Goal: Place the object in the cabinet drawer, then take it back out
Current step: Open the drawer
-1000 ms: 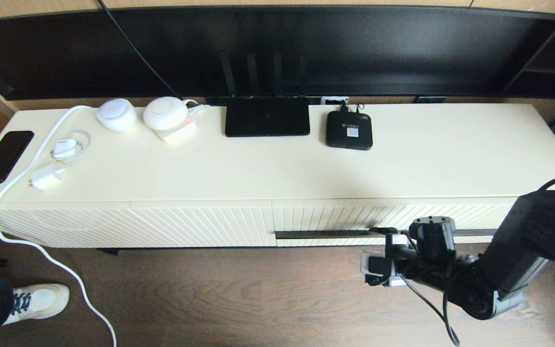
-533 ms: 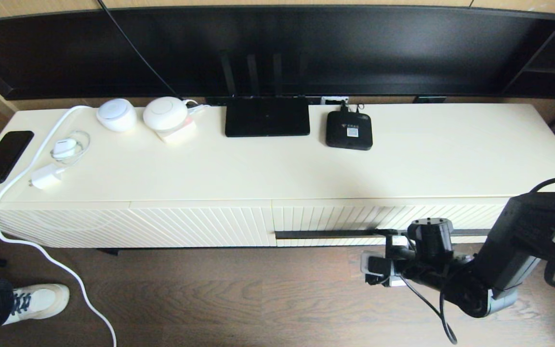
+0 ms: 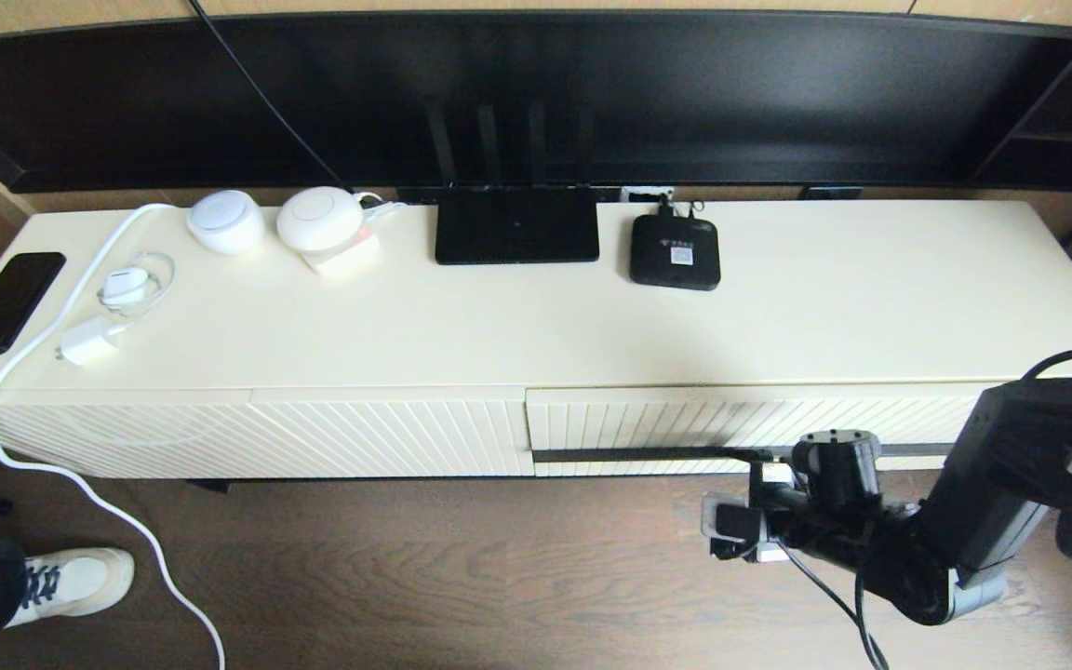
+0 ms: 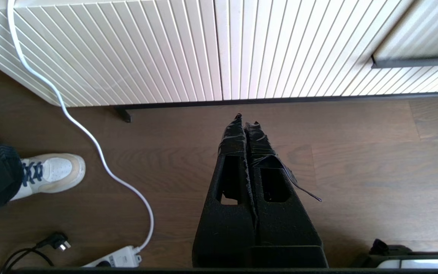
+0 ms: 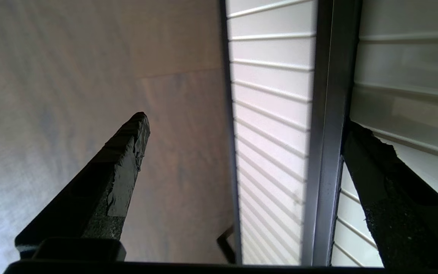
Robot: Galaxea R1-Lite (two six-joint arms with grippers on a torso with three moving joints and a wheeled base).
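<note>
The cabinet drawer (image 3: 685,419) is the wide cream ribbed front on the right, with a long dark handle bar (image 3: 629,455). It stands out slightly from the cabinet. My right gripper (image 3: 761,458) is open at about the handle's middle. In the right wrist view one finger (image 5: 371,163) sits behind the handle bar (image 5: 329,114) against the drawer front (image 5: 268,114), and the other finger (image 5: 127,152) hangs over the floor. The black organiser box is out of view. My left gripper (image 4: 246,120) is shut and empty, well above the floor before the cabinet's left front.
On the cabinet top lie a flat black router (image 3: 516,225), a small black device (image 3: 675,251), two white round devices (image 3: 225,221) (image 3: 320,219), a phone (image 3: 7,302) and a charger (image 3: 89,342). A white cable (image 4: 89,137) trails to the floor near a person's shoe (image 3: 71,582).
My right arm and gripper have drawn back a little towards me, and the drawer front with its handle has come out slightly. The left arm has not moved.
</note>
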